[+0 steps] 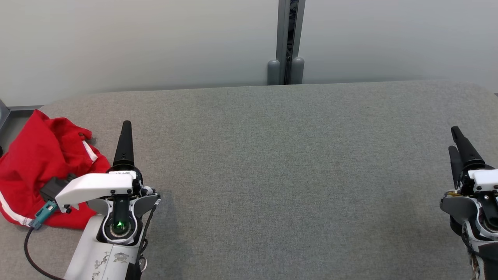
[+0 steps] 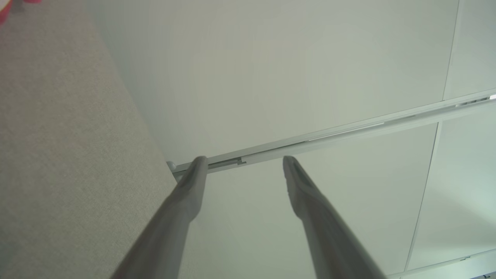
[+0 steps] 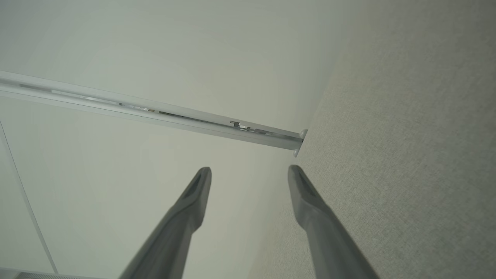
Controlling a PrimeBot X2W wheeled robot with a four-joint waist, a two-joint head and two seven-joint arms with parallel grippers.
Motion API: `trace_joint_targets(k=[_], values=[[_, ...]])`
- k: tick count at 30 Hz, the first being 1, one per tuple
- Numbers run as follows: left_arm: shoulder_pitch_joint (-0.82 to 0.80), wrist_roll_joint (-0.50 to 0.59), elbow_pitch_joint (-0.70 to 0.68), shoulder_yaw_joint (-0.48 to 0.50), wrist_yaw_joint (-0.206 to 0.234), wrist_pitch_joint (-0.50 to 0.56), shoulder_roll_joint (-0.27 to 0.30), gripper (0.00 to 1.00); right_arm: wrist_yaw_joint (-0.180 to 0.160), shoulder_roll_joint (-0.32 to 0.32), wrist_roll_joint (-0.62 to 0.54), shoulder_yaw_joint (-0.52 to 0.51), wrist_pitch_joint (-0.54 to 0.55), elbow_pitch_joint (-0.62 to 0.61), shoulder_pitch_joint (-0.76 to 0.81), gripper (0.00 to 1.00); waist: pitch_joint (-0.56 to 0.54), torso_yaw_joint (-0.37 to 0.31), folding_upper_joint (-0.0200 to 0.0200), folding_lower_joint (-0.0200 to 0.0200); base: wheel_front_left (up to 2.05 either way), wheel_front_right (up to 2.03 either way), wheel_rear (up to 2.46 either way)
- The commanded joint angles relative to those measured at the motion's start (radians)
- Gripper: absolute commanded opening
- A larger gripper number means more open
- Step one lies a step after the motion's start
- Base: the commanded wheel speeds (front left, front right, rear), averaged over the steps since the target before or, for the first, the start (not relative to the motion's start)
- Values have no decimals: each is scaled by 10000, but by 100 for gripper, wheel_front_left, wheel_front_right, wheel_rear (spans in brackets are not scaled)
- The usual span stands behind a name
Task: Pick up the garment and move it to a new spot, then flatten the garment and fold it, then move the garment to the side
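The garment (image 1: 42, 155) is red with white stripes and lies crumpled at the far left of the grey fabric-covered table (image 1: 280, 163). Its near right part is hidden behind my left wrist. My left gripper (image 1: 126, 134) hovers just right of the garment, turned on its side and pointing toward the wall. In the left wrist view the left gripper (image 2: 244, 162) is open with nothing between its fingers, and a sliver of the garment (image 2: 4, 9) shows in the top corner. My right gripper (image 1: 453, 140) sits at the table's far right. In the right wrist view it (image 3: 248, 172) is also open and holds nothing.
A pale wall runs behind the table, with a vertical grey metal rail (image 1: 290, 42) at the middle of the far edge. A dark cable (image 1: 33, 252) loops off my left forearm near the table's front left.
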Motion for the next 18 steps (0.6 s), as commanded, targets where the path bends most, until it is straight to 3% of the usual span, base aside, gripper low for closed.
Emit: trace_joint_targets(k=[1, 18], values=[[-226, 337, -305, 81, -11, -39, 97, 100, 35, -166, -308, 71, -119, -314, -179, 100, 0, 1, 0, 0, 0, 0, 0], [638, 5334, -2022, 416, 150, -276, 53, 100, 43, -215, -4867, 1029, -1042, -2095, 663, 100, -61, 2, 0, 0, 0, 0, 0]])
